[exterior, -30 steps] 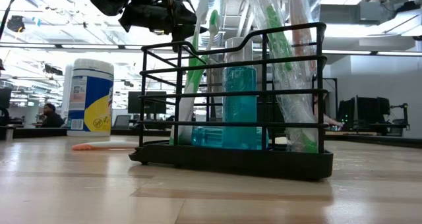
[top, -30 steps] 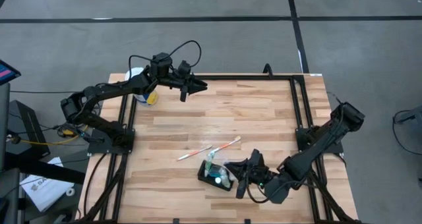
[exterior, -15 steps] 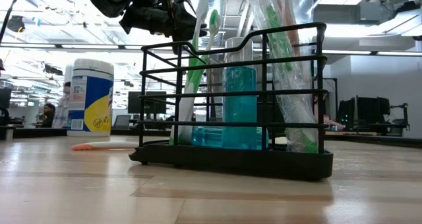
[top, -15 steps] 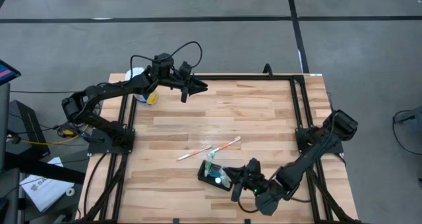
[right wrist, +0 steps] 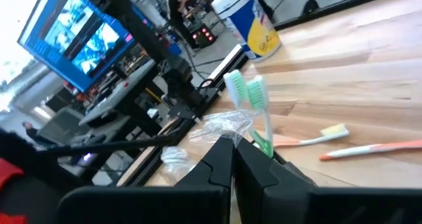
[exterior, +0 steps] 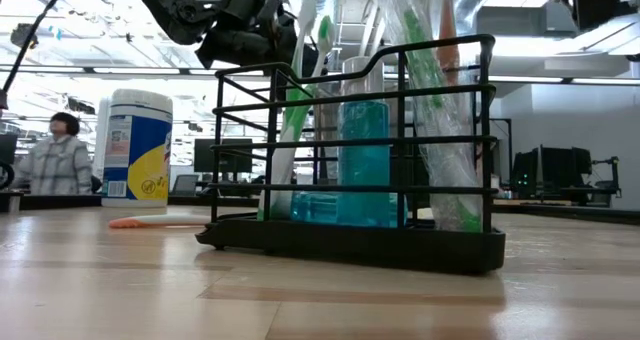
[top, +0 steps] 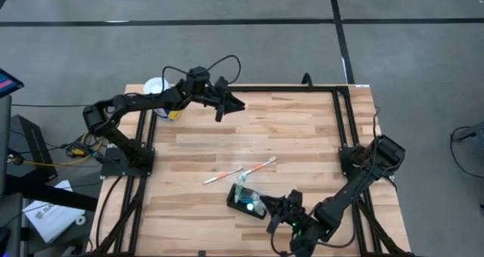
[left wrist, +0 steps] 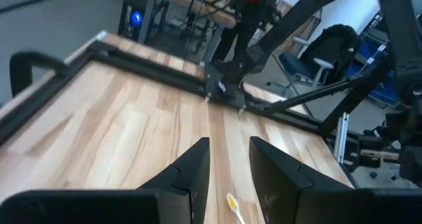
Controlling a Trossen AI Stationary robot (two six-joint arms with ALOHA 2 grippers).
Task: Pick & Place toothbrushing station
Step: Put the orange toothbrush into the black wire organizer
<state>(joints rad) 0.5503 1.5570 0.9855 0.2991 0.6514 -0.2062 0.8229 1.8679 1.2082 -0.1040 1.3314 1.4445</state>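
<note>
The toothbrushing station is a black wire holder that stands on its flat base near the table's near edge. It holds green toothbrushes, a blue bottle and clear plastic wrap, and it fills the low view. My right gripper is shut and sits well above the table, just right of the station; in its wrist view the fingertips point at the plastic wrap. My left gripper hangs open and empty above the table's far edge, and its fingers show in its wrist view. My right gripper has its shut fingertips right at the clear plastic wrap on the station's right end, coming level from the table's right side. I cannot tell whether they touch it.
Two loose toothbrushes lie flat mid-table, both orange and white. A white-lidded canister with a blue-yellow label stands at the far left corner, also in the low view. A person is in the room behind.
My right gripper has come down beside the station, staying shut. My left gripper has shifted a little toward the table's right edge along the far side. The station has not moved.
</note>
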